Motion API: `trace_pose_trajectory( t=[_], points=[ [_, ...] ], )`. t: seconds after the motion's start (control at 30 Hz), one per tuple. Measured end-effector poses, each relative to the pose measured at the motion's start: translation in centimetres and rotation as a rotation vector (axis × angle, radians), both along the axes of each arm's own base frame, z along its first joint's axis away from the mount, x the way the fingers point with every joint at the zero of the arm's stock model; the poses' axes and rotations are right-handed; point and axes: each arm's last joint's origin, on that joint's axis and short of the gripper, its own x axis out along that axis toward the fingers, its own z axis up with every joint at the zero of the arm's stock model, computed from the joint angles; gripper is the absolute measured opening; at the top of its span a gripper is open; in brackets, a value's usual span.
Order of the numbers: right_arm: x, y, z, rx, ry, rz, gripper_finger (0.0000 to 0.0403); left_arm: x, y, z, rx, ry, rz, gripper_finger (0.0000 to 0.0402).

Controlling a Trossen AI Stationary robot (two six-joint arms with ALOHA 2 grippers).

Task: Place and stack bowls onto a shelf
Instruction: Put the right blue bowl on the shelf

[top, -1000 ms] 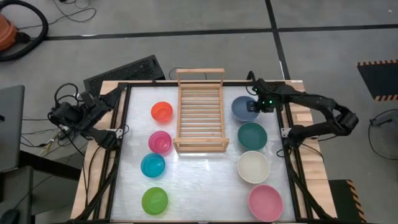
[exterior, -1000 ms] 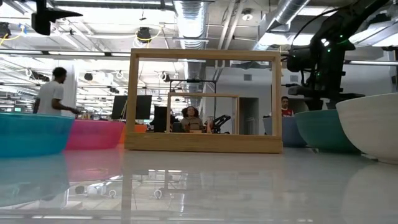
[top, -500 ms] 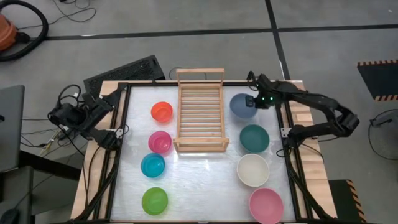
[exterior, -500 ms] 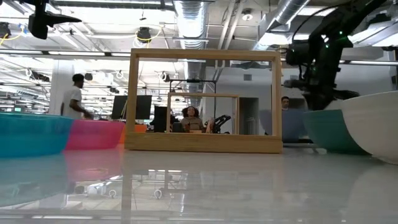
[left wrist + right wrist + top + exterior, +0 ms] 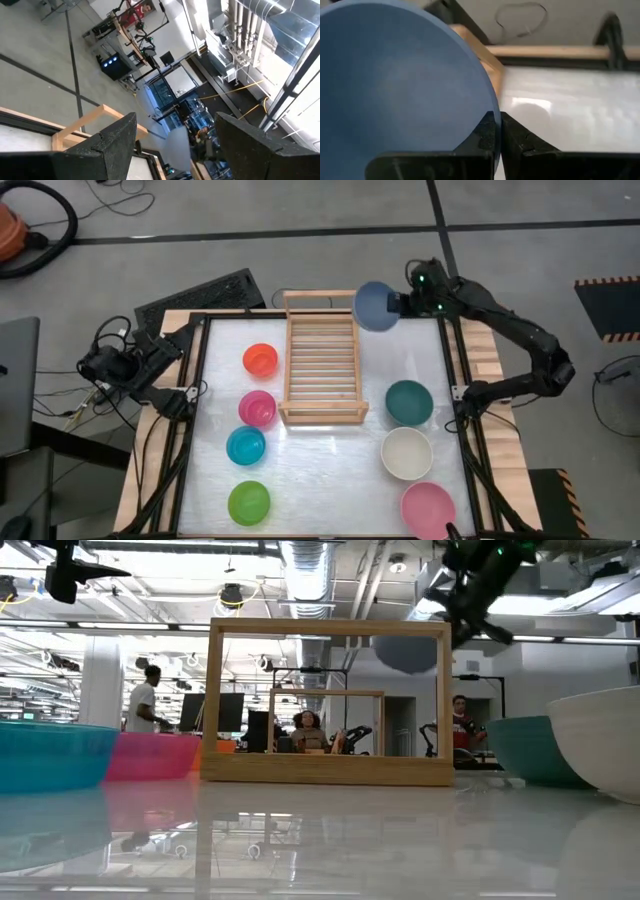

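My right gripper [image 5: 401,304] is shut on the grey-blue bowl [image 5: 375,306], held in the air over the far right corner of the wooden shelf [image 5: 322,358]; the bowl also shows high up in the low view [image 5: 405,652]. The dark teal [image 5: 408,402], cream-white [image 5: 407,452] and light pink [image 5: 428,508] bowls rest on their bases on the table, right of the shelf. The orange-red [image 5: 260,360], magenta [image 5: 257,409], cyan [image 5: 246,446] and lime green [image 5: 249,502] bowls stand left of it. My left gripper [image 5: 175,150] is open and empty, off the table's left edge. My right gripper pinches the grey-blue bowl's rim [image 5: 495,120] on the side toward the table's right, one finger [image 5: 484,136] inside the bowl and one [image 5: 516,141] outside. The fingers come from the table's right. The bowl is lifted clear of the table and the shelf.
The shelf's raised end bars [image 5: 330,632] stand up at its near and far ends. The black table frame [image 5: 455,395] runs along the right side beside the larger bowls. People stand and sit in the room behind the table.
My right gripper has lifted the grey-blue bowl off the table and carried it up, toward the far edge and left, to above the shelf's far right corner. The dark teal, cream-white and light pink bowls have shifted slightly toward the near edge; the bowls left of the shelf and my left arm have stayed where they were.
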Motion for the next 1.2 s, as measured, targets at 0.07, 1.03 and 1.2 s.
trace_pose_trajectory(
  t=[0.07, 1.03, 1.2],
  points=[
    [1.0, -0.3, 1.2, -0.029, -0.015, 0.027, 0.003, 0.0, 0.0, 0.0, 0.0, 0.0, 0.0, 0.0252],
    [12.5, -7.9, -10.9, 0.268, 0.21, 0.27, 0.003, 0.0, 0.0, -0.2, -0.024, 0.004, 0.024, 0.0252],
    [12.5, -8.6, -12.5, 0.292, 0.253, 0.254, 0.0032, 0.0, 0.0, -0.2, -0.026, 0.004, 0.026, 0.0252]
  ],
)
